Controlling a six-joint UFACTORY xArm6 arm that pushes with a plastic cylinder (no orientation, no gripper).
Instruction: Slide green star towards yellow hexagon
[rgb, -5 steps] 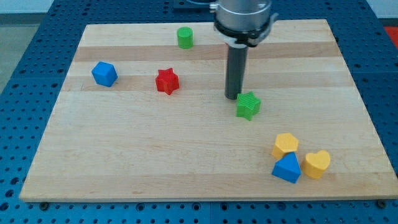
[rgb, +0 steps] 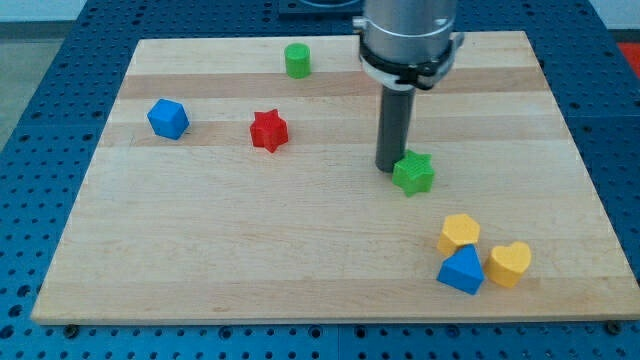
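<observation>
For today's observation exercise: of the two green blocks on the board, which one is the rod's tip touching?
The green star: my tip sits against its left side. The green cylinder stands far off near the view's top.

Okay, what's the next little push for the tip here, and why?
Probably a short push toward the view's lower right. My tip sits against the upper-left side of the green star, and the yellow hexagon lies down and to the right, apart from the star, so that line should close the gap.
</observation>
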